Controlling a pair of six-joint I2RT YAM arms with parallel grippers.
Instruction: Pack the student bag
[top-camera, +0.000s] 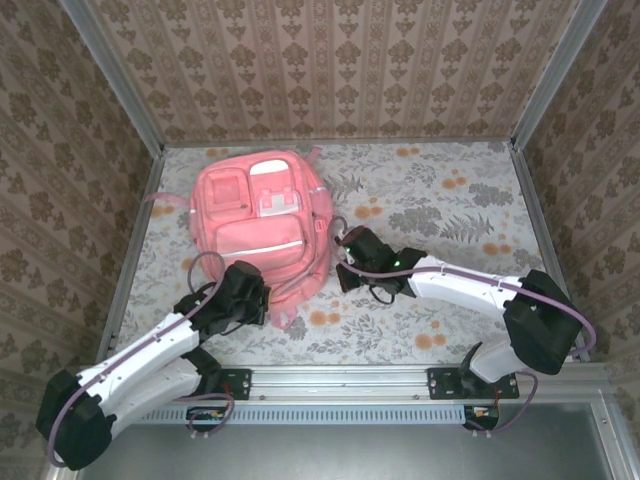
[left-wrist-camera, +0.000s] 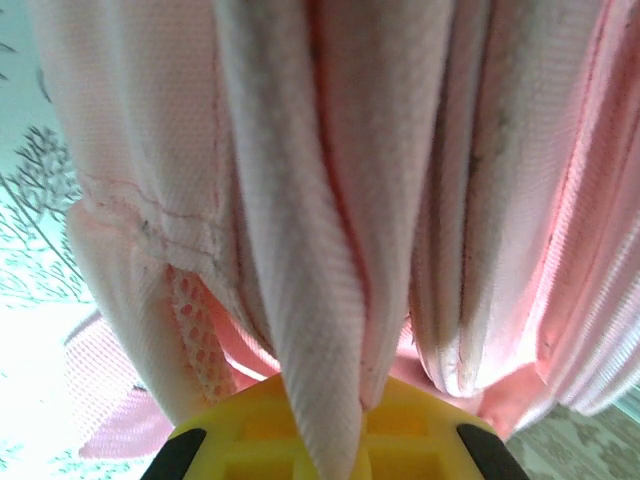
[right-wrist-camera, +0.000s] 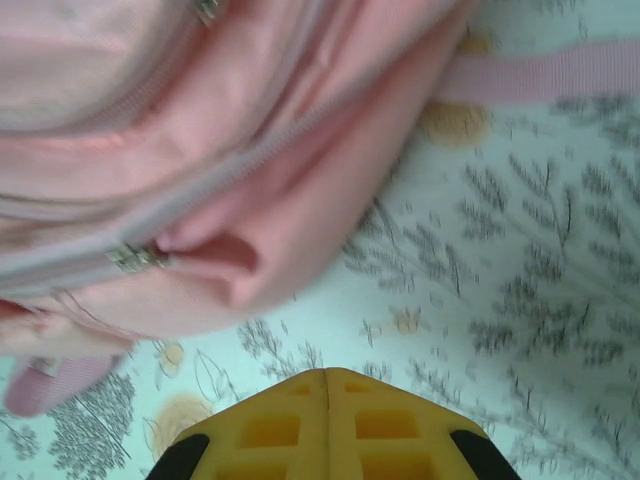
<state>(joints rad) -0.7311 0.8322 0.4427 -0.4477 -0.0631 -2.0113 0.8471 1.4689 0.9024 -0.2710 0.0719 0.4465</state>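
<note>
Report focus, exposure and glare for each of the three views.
Top external: sharp, evenly lit, soft shadows only, the student bag clear. Left wrist: bag fabric very near, its weave crisp at centre, the table at lower left blown out to white. Right wrist: soft all over, the zipper pull and floral table print smeared, colours pale.

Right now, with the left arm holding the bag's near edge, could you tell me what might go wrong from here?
1. The left fingers pinch only a thin fold of the student bag; a pull may slip off or drag the whole bag.
2. The right fingers are shut and empty beside it, away from the zipper pull; advancing shut could just shove the bag.
</note>
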